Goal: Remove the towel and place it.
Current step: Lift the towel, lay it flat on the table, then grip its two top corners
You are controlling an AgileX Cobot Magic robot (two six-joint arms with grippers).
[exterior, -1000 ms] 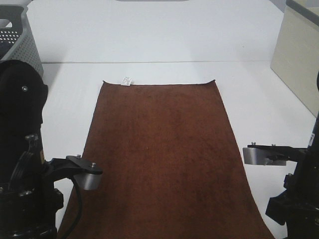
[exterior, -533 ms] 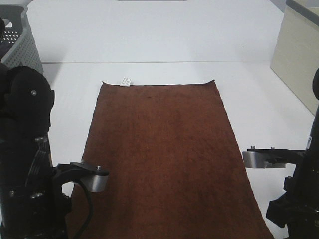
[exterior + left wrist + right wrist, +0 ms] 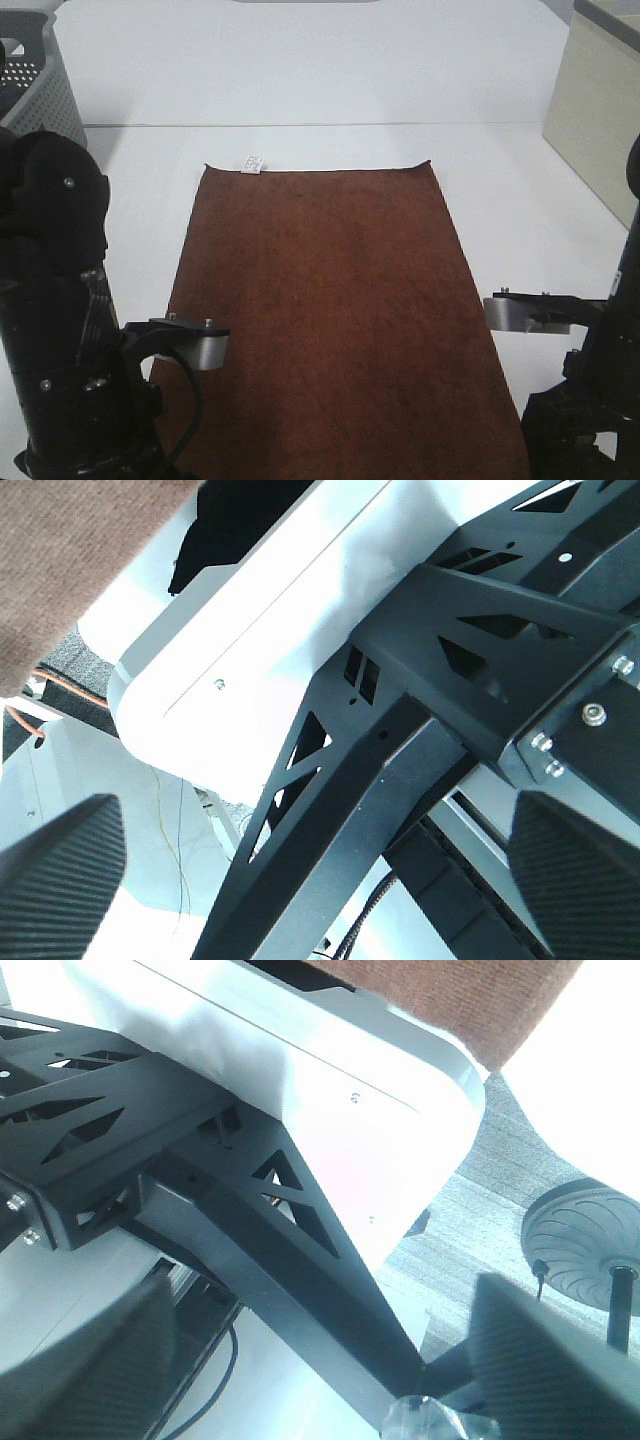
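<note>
The dark brown towel (image 3: pixel 330 310) lies spread flat on the white table (image 3: pixel 520 190), with its white tag (image 3: pixel 254 162) at the far left corner. Its near end hangs over the table's front edge, as the left wrist view (image 3: pixel 60 540) and the right wrist view (image 3: pixel 450 990) show. My left gripper (image 3: pixel 320 880) is open and empty, a little above the level of the table top. My right gripper (image 3: pixel 320 1360) is open and empty at about that height too. In the high view only the arms show, the left arm (image 3: pixel 60 330) and the right arm (image 3: pixel 600 400), at the towel's near corners.
A grey perforated basket (image 3: pixel 40 90) stands at the far left. A beige box (image 3: pixel 600 110) stands at the far right. Black frame struts (image 3: pixel 400 730) in front of the table fill the wrist views. A round stand base (image 3: pixel 580 1230) sits on the floor.
My left arm has moved slightly away from the front and its wrist has shifted right over the towel's near left corner. My right arm has sunk slightly. The towel has not moved.
</note>
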